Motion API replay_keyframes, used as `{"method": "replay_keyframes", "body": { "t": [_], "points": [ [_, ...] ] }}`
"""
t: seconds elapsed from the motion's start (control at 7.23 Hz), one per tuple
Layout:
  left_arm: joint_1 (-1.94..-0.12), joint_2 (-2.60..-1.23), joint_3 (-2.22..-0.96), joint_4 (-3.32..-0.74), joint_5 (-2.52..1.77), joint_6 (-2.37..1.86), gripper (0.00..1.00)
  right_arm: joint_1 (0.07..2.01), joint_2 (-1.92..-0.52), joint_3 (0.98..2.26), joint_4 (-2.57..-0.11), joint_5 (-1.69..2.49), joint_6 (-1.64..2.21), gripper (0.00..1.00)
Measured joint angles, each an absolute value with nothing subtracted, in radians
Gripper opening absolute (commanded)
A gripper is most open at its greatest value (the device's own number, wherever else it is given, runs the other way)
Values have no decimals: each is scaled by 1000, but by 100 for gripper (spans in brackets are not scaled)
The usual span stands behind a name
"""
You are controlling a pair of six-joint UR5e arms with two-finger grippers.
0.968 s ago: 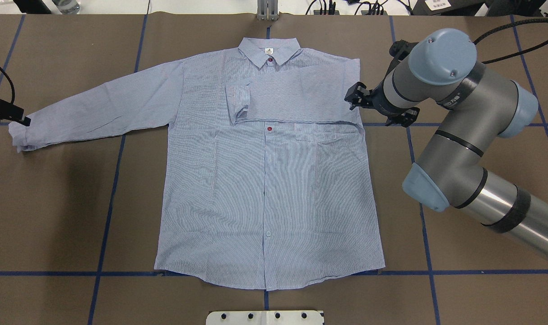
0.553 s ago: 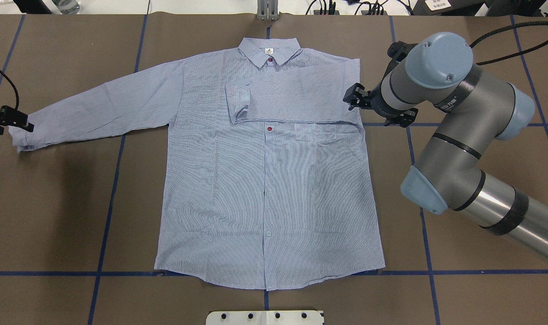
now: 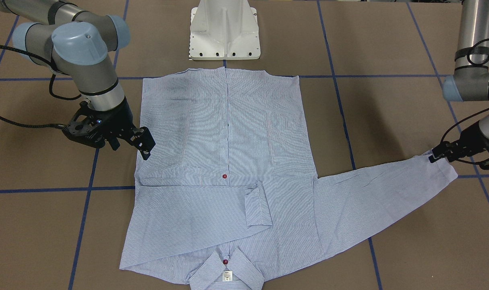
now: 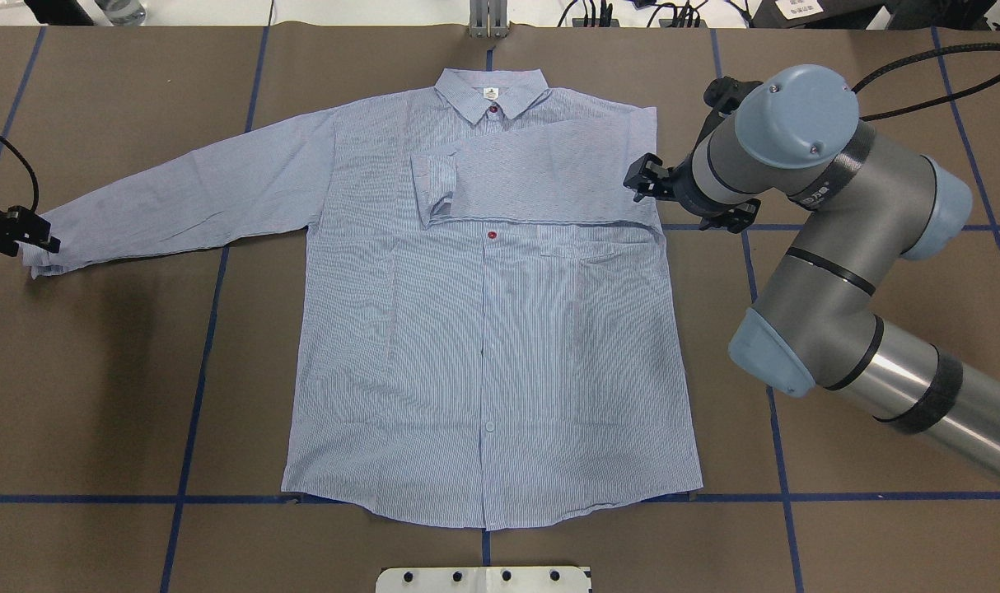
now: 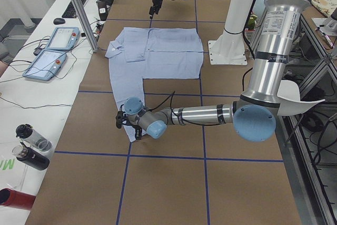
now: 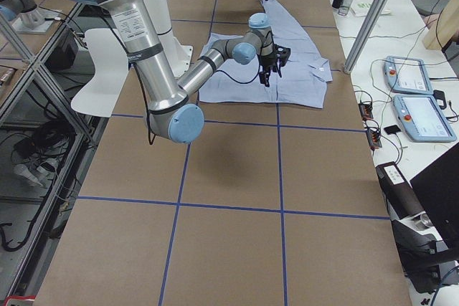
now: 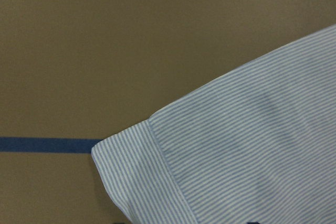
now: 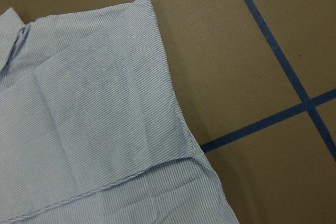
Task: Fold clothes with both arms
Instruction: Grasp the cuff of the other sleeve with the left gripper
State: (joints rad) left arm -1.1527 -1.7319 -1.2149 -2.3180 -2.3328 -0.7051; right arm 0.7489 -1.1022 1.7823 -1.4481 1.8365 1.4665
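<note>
The striped shirt (image 4: 483, 346) lies flat and front up, collar at the far side. One sleeve is folded across the chest (image 4: 541, 177). The other sleeve (image 4: 179, 202) stretches out to the overhead view's left. My left gripper (image 4: 45, 241) is at that sleeve's cuff (image 3: 444, 171), low over the table; it is mostly open. The left wrist view shows only the cuff (image 7: 157, 177), no fingers. My right gripper (image 4: 638, 179) is open and empty beside the shirt's folded shoulder edge (image 8: 173, 129), also seen from the front (image 3: 147, 147).
The white pedestal base (image 3: 224, 32) stands at the robot's side of the table, near the shirt's hem. Blue tape lines (image 4: 195, 371) cross the brown table. Teach pendants (image 5: 52, 48) and bottles (image 5: 31, 146) lie on a side bench beyond the far edge.
My left gripper has moved toward the robot's side along the cuff end. My right arm has shifted slightly toward the shirt's shoulder edge. The shirt has not moved.
</note>
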Motion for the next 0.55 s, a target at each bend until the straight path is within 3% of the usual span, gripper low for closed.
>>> {"method": "replay_keyframes", "body": {
  "t": [0.28,0.41,0.55],
  "points": [
    [-1147,-1731,-1206,-2328,-2326,-706,9,747,-1099,1784,-1448,1836,1467,99],
    [-1146,-1729,-1205,-2330,-2326,-707,0,745,-1096,1786,-1448,1834,1467,99],
    [-1146,-1727,-1208,-2331,-2326,-708,0,743,-1094,1788,-1448,1833,1468,99]
  ]
}}
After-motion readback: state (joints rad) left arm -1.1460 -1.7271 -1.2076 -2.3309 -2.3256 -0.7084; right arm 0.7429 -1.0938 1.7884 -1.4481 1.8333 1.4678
